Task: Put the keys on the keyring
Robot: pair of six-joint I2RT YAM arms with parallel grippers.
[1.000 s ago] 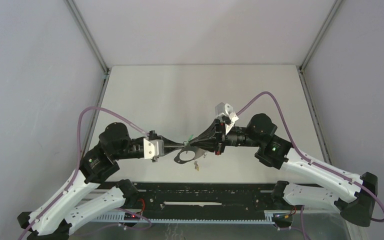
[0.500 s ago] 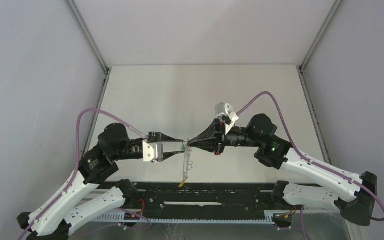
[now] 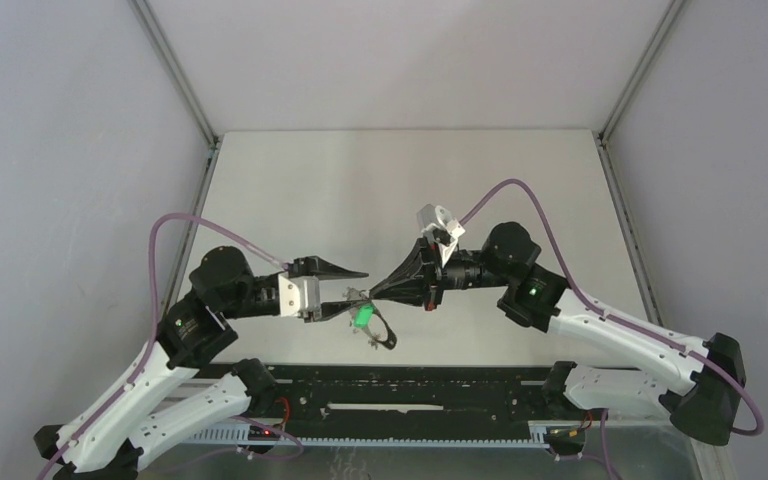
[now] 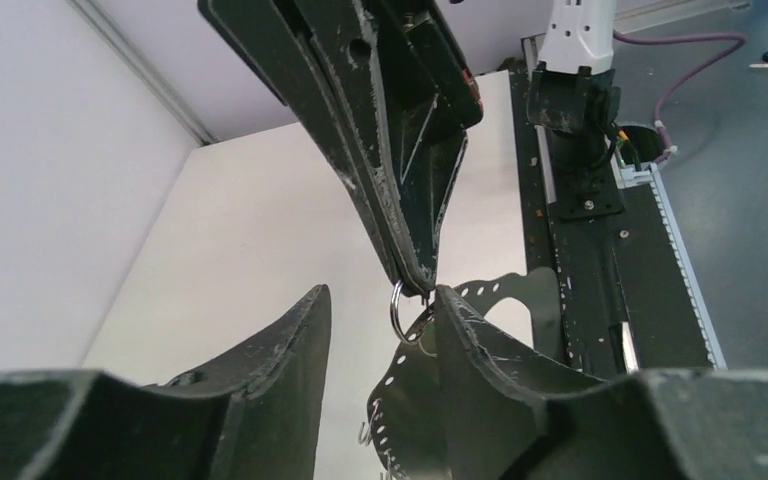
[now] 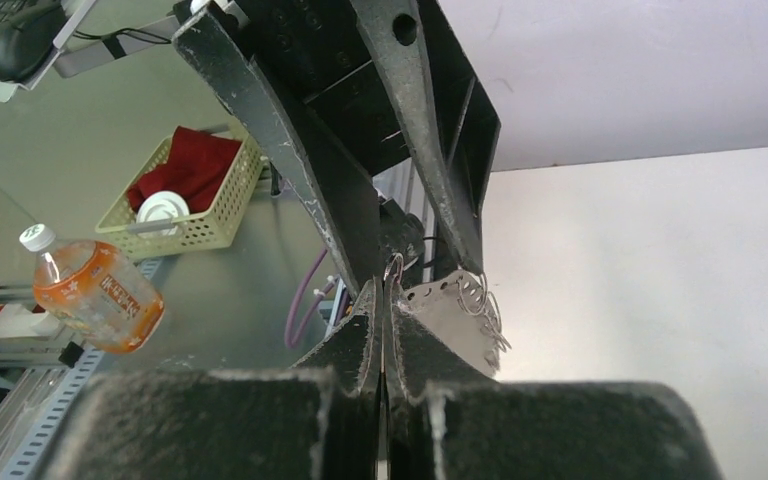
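The grey oval keyring (image 3: 380,332) hangs in the air from the tip of my right gripper (image 3: 375,293), which is shut on one of its small rim loops (image 4: 401,314). The green-headed key (image 3: 362,316) dangles against the ring. I cannot make out the yellow-orange key. My left gripper (image 3: 357,286) is open, its fingers either side of the right gripper's tip and the loop. In the left wrist view the ring plate (image 4: 505,300) shows behind my right-hand finger (image 4: 460,330). In the right wrist view the plate (image 5: 448,312) sits just past the shut fingertips (image 5: 370,312).
A black rail (image 3: 410,385) runs along the table's near edge below the ring. Beyond the table, the right wrist view shows a basket with red cloth (image 5: 185,190) and an orange bottle (image 5: 95,295). White walls and frame posts close the sides.
My left gripper has opened and let go of the ring. The keyring has swung round and now hangs from my right gripper, which shifted slightly left.
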